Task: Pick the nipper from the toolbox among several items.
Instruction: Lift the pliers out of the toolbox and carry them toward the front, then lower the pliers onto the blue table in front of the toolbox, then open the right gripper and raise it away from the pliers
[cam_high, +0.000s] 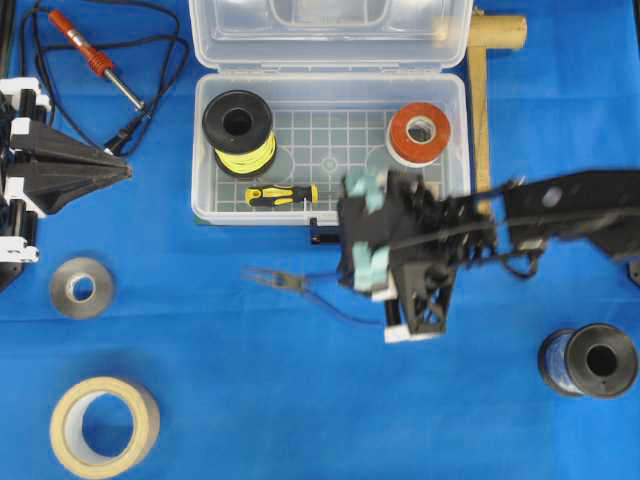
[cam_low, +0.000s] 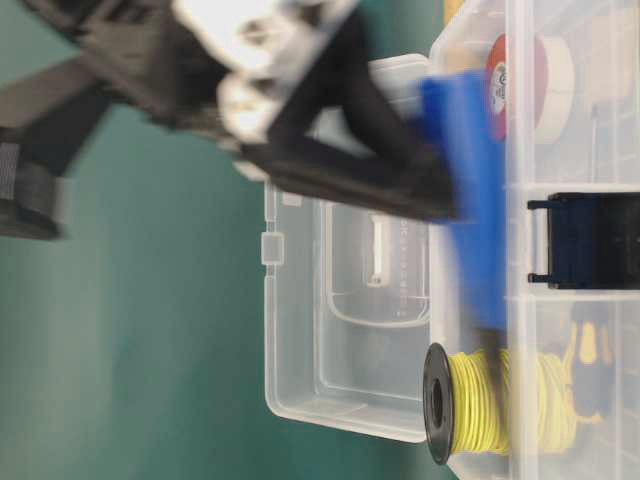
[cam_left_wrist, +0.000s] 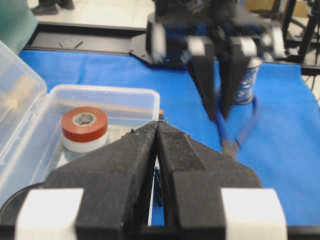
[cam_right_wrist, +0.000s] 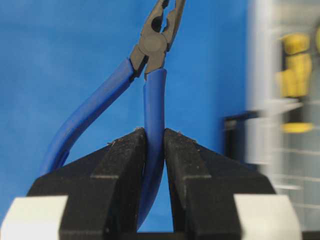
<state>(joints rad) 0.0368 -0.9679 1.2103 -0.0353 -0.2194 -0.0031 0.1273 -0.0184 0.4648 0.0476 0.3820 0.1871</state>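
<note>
Nipper (cam_right_wrist: 152, 85) already out of the toolbox (cam_high: 330, 205), clamped by one blue handle in the right gripper (cam_right_wrist: 154, 142) over the blue cloth at overhead lower centre; only set-down seems left, left gripper (cam_left_wrist: 157, 132) closed empty.

The light is bright and even with only soft shadows, but the right end effector (cam_high: 395, 262) looks smeared and blurry, and the toolbox (cam_right_wrist: 280, 100) is fuzzy in the right wrist view.
</note>
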